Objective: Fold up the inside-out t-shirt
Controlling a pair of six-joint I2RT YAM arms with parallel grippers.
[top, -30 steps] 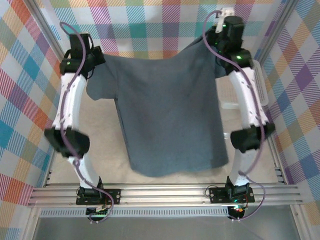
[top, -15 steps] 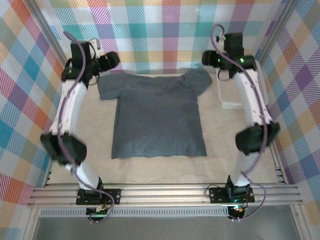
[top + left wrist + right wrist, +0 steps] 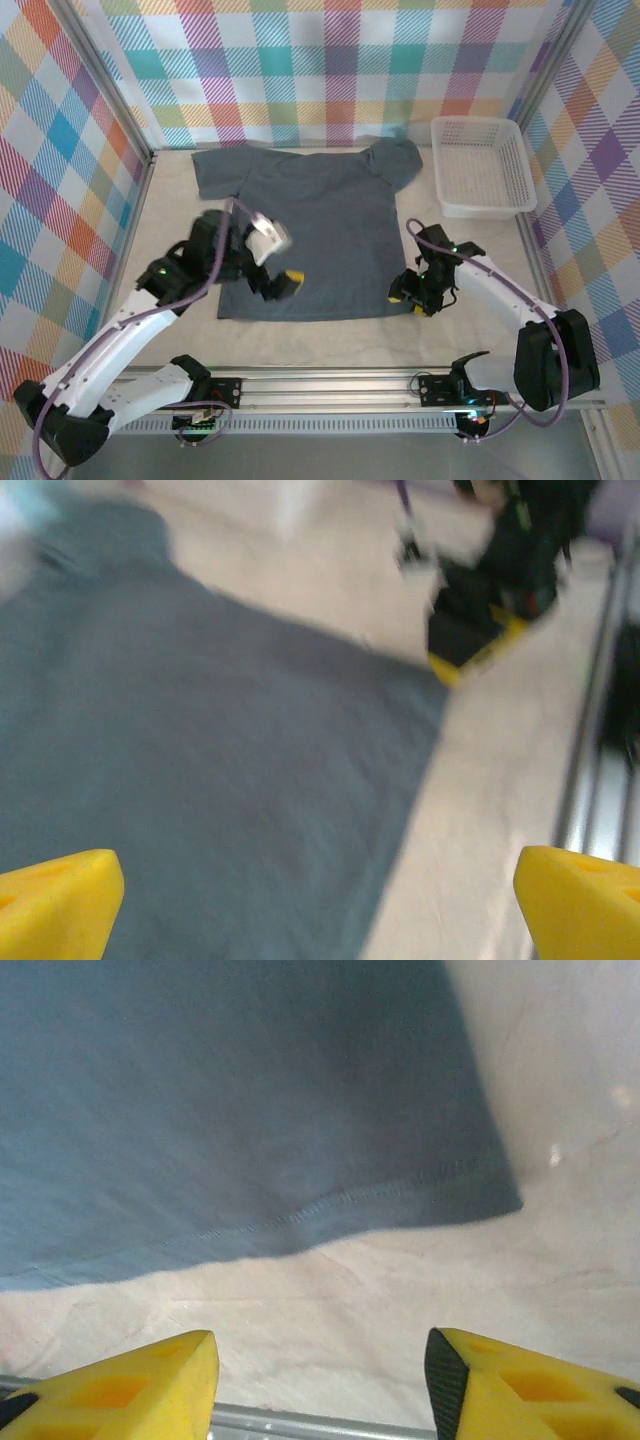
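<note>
Left claw (image 3: 278, 286), right claw (image 3: 408, 293) agape, empty; t-shirt (image 3: 320, 220) flat, collar far, hem near.

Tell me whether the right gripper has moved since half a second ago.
Yes. The right gripper left the white basket and came toward the near rail, to the t-shirt's hem corner.
</note>
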